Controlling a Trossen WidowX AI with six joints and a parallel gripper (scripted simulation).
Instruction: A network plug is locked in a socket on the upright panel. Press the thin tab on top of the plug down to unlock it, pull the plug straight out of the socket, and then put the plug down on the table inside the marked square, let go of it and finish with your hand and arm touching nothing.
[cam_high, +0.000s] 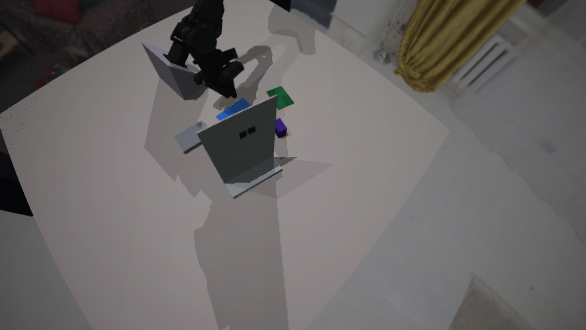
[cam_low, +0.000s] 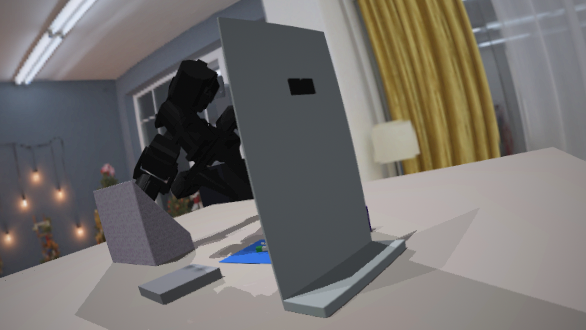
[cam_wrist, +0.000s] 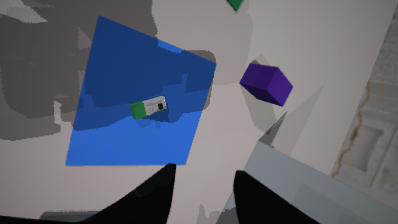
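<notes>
The plug (cam_low: 261, 248) (cam_wrist: 150, 104), pale with a green end, lies on the blue square (cam_high: 232, 109) (cam_low: 245, 258) (cam_wrist: 125, 150) on the table. My gripper (cam_wrist: 205, 174) is open and empty, its two fingers apart in the wrist view. It is above the table, clear of the plug. The upright grey panel (cam_high: 240, 157) (cam_low: 305, 165) (cam_wrist: 310, 175) stands beside the square, with dark openings showing in the top and exterior views. The panel's other side is hidden in the top and exterior views.
A purple block (cam_high: 281, 128) (cam_wrist: 266, 84) and a green patch (cam_high: 281, 98) (cam_wrist: 235, 4) lie near the panel. A flat grey block (cam_high: 189, 138) (cam_low: 180, 284) is on the other side. A tall wedge-shaped block (cam_high: 172, 75) (cam_low: 122, 225) stands close to the arm.
</notes>
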